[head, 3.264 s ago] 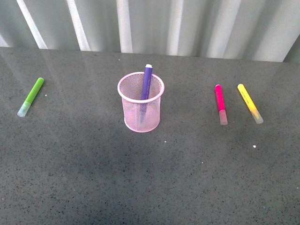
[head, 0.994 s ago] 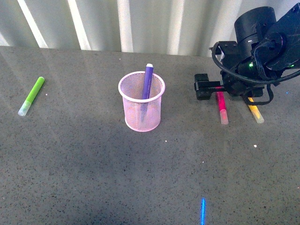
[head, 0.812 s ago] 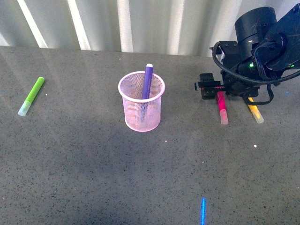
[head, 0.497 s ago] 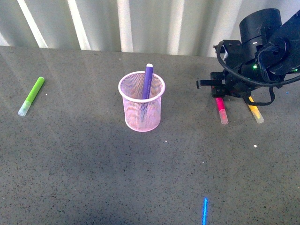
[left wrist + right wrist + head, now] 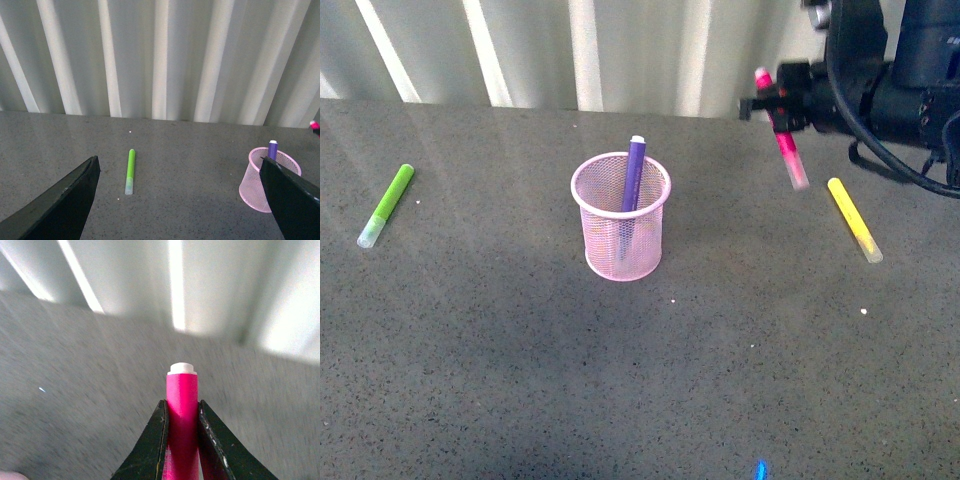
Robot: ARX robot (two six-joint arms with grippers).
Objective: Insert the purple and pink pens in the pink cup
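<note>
The pink cup (image 5: 620, 220) stands mid-table with the purple pen (image 5: 633, 178) leaning upright inside it; both also show in the left wrist view, cup (image 5: 260, 182) and pen (image 5: 272, 149). My right gripper (image 5: 782, 105) hangs in the air at the back right, shut on the pink pen (image 5: 784, 135), whose pale cap points down and forward. In the right wrist view the pink pen (image 5: 182, 405) is pinched between the two black fingers (image 5: 155, 445). My left gripper (image 5: 182, 200) is open, its fingers wide apart, with nothing between them.
A lime-green marker (image 5: 386, 206) lies at the far left of the grey table (image 5: 520, 380). A yellow marker (image 5: 853, 220) lies at the right, below my right arm. A ribbed white wall (image 5: 620, 50) closes the back.
My right gripper shut on the pink pen where it lay beside the yellow marker and has lifted it off the table, up and slightly back. Cup and purple pen have not moved.
</note>
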